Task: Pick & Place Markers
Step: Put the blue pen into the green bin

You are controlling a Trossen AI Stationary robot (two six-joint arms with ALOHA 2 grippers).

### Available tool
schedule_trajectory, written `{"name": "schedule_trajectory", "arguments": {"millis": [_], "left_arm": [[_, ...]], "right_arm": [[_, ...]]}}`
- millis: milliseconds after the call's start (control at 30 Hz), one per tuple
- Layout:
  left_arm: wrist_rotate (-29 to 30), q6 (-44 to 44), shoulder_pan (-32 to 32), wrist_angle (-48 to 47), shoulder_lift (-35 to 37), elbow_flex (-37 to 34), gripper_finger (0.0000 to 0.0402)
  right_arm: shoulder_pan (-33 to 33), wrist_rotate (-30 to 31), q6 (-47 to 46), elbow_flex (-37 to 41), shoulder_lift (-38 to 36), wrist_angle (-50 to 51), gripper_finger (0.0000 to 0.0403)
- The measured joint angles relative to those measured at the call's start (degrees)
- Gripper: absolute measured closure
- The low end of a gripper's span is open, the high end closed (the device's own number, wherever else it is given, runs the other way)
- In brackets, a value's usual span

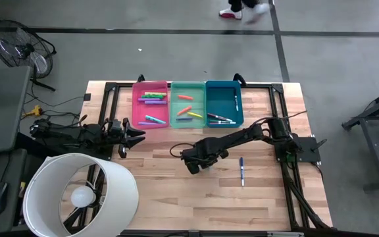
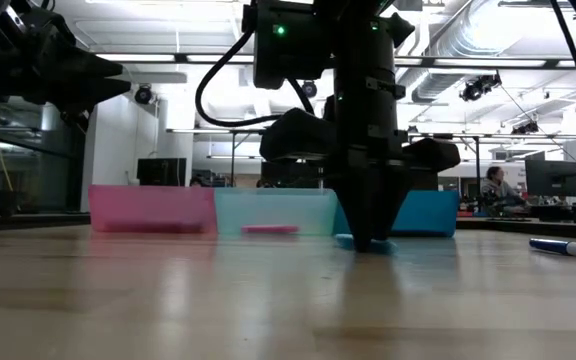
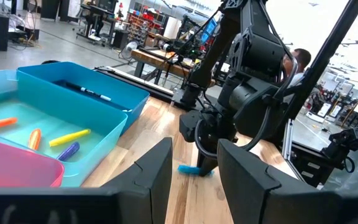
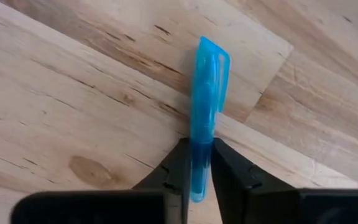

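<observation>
Viewed from above, the left gripper (image 1: 135,136) waits at the table's left side, level with the pink bin (image 1: 151,103), its fingers standing apart and holding nothing. Next along the far edge come the green bin (image 1: 187,103) and the blue bin (image 1: 224,103), touching side by side, each already holding several markers. In front of the green and blue bins, the right gripper (image 1: 195,162) is down at the table (image 1: 262,197), and its wrist view shows the two fingers (image 4: 178,167) pressed against the sides of a light blue marker (image 4: 205,112) that lies flat on the wood; the claw is clamped on it, the marker not yet lifted. Farther right, well apart from the gripper, a second marker with a blue cap (image 1: 242,170) lies alone on the bare boards. The step in hand is judged to be the pick of the light blue marker. The next move calls for a straight lift clear of the table, then a carry toward the bins and a release above one of them; which bin is intended cannot be told.
</observation>
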State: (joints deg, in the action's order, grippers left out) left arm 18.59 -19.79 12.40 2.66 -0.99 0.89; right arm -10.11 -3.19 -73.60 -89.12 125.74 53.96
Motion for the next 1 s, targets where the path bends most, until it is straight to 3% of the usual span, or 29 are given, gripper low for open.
{"name": "schedule_trajectory", "arguments": {"millis": [133,433,1000], "left_arm": [[0.02,0.0,-0.01,0.01,0.0,0.0,0.0275],[0.01,-0.01,-0.01,0.0,0.0,0.0,0.0275],[0.02,-0.01,0.0,0.0,0.02,0.0,0.0275]], "right_arm": [[-0.07,-0.04,-0.13,0.0,-0.01,-0.28,0.038],[-0.28,0.22,0.39,-0.6,0.05,-0.04,0.038],[0.92,3.09,9.87,-12.76,0.77,8.99,0.038]]}}
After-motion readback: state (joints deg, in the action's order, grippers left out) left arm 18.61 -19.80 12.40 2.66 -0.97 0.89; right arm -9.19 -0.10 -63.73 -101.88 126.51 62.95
